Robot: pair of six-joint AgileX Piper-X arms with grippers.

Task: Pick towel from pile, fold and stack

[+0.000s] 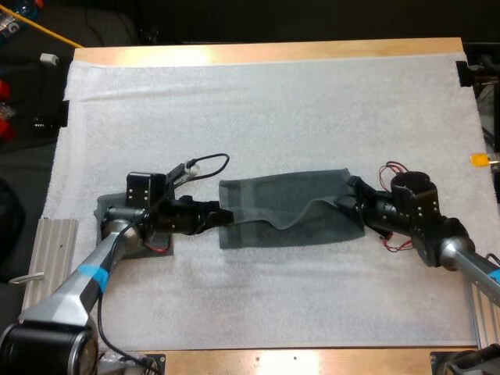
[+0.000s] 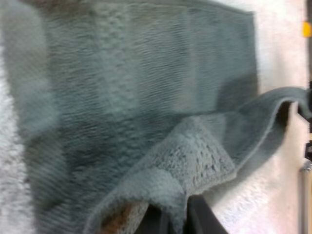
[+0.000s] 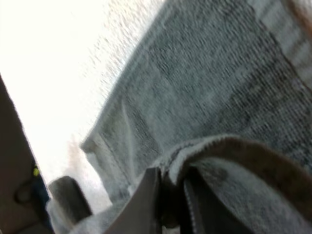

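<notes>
A dark grey-green towel lies spread across the middle of the white mat, with a raised fold along its near half. My left gripper is shut on the towel's left end, and the left wrist view has the pinched edge rising between the fingers. My right gripper is shut on the towel's right end; its fingers press a lifted hem of the towel. A second grey-green towel lies flat under my left arm at the mat's left side.
The white mat covers most of the wooden table. A ribbed metal block sits off the mat's left edge. Open mat stretches behind the towel and in front of it.
</notes>
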